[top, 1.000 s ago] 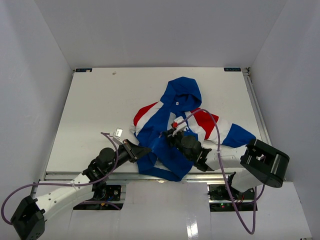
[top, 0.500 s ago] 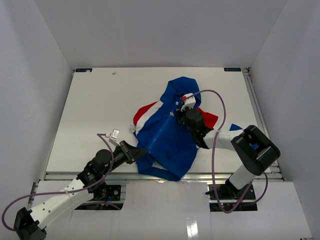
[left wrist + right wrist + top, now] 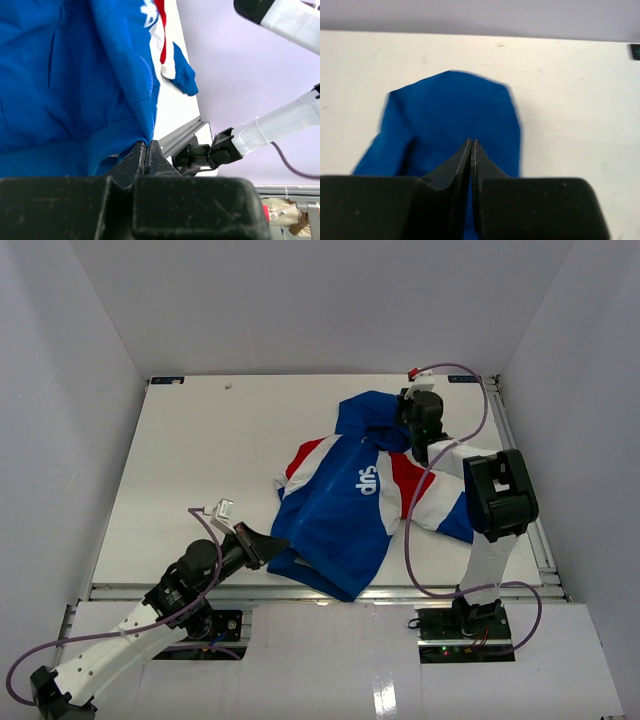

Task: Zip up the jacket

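Jacket [image 3: 345,510]: on table [image 3: 200,460], hood [image 3: 362,412] at 12 o'clock
Left hand [image 3: 148,149]: clamped on hem [image 3: 60,155]
Right hand [image 3: 471,146]: shut and empty above hood

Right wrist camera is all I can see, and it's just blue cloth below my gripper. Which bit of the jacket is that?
Observer: The top camera shows the right gripper shut and empty above the hood end of the jacket, towards the far side of the table.
Operator: What's my other arm doing?
Observer: The left gripper is shut on the jacket's bottom hem, near the table's front edge.
Operator: Is the jacket lying flat?
Observer: No, it's rumpled. The white lettering faces up between the red and white sleeves.
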